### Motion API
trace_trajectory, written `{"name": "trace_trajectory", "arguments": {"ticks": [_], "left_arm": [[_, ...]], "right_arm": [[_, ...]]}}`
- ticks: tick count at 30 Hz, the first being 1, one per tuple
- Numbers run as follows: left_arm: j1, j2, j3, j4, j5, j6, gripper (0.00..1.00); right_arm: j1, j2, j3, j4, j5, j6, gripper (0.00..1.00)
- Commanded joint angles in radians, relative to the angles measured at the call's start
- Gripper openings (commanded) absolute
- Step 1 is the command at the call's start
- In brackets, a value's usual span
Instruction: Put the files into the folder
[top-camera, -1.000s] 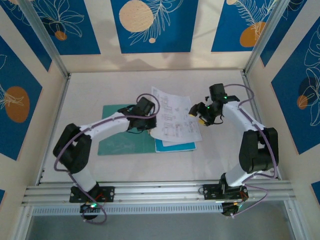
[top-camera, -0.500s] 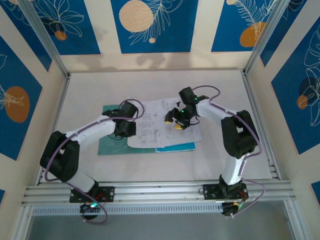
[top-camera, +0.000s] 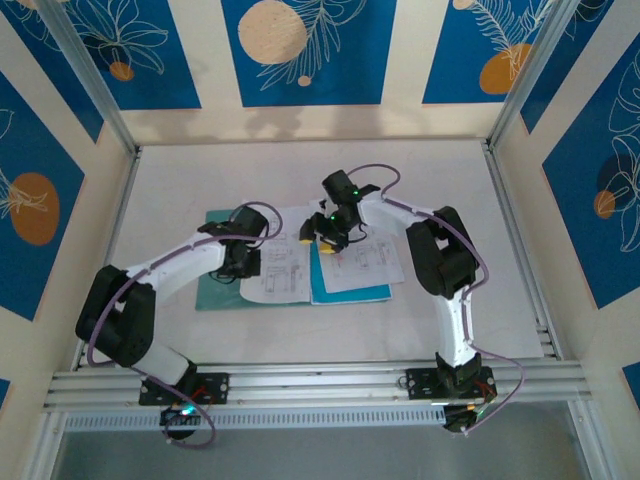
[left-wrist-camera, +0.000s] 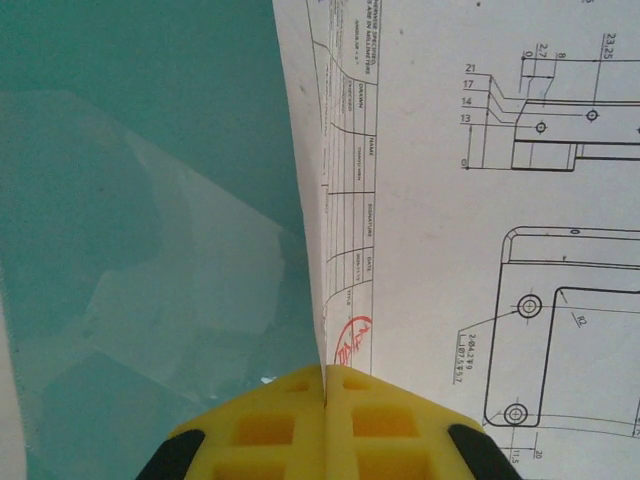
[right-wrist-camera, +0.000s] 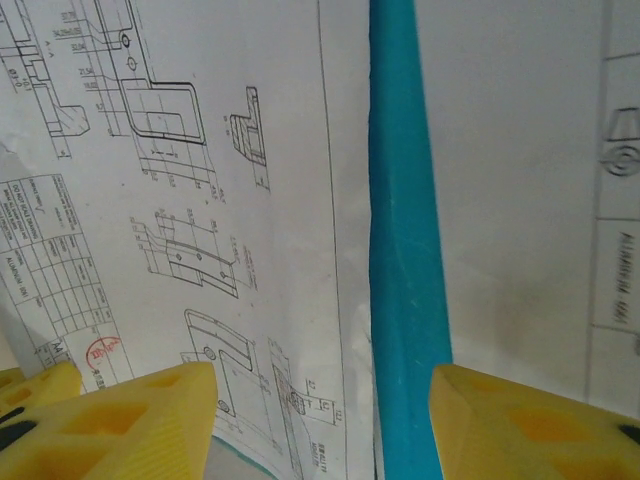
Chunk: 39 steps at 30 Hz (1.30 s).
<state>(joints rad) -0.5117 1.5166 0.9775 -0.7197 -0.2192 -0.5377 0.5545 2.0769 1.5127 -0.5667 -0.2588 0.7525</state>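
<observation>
Pinching the edge of a white sheet (left-wrist-camera: 470, 200), left gripper (left-wrist-camera: 326, 395) has its yellow pads pressed together on the paper. The teal-green folder (left-wrist-camera: 130, 130) lies flat just left of that edge and under it. Top view: left gripper (top-camera: 243, 266) sits at the left-middle part of the folder (top-camera: 215, 288), and the white sheet (top-camera: 278, 272) runs right from it. Right gripper (top-camera: 324, 244) hangs over the middle of the files (top-camera: 365, 262), jaws spread, holding nothing. In its wrist view its fingers (right-wrist-camera: 130, 420) frame a strip of the light-blue sheet (right-wrist-camera: 400, 250), with white drawings on both sides.

Versus a second ago: right gripper was at the papers' right edge and is now over their centre. Left gripper moved left, the white sheet came with it onto the folder, and the white pile now shows as two parts.

Files: white sheets with black technical drawings, a title block and a red stamp. The light-blue sheet (top-camera: 352, 295) pokes out at the near edge. All flat on the tabletop (top-camera: 200, 175).
</observation>
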Motion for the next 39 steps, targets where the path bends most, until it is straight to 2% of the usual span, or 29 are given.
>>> {"name": "trace_trajectory", "arguments": {"ticks": [1, 29, 39], "left_arm": [[0.016, -0.030, -0.019, -0.027, -0.018, 0.033, 0.00], [0.020, -0.029, -0.024, -0.005, 0.012, 0.030, 0.00], [0.021, -0.026, -0.031, 0.004, 0.020, 0.027, 0.00]], "right_arm": [[0.012, 0.018, 0.036, -0.029, -0.013, 0.017, 0.59], [0.036, 0.150, 0.162, -0.034, -0.019, 0.034, 0.56], [0.048, 0.100, 0.149, 0.023, -0.105, 0.039, 0.50]]}}
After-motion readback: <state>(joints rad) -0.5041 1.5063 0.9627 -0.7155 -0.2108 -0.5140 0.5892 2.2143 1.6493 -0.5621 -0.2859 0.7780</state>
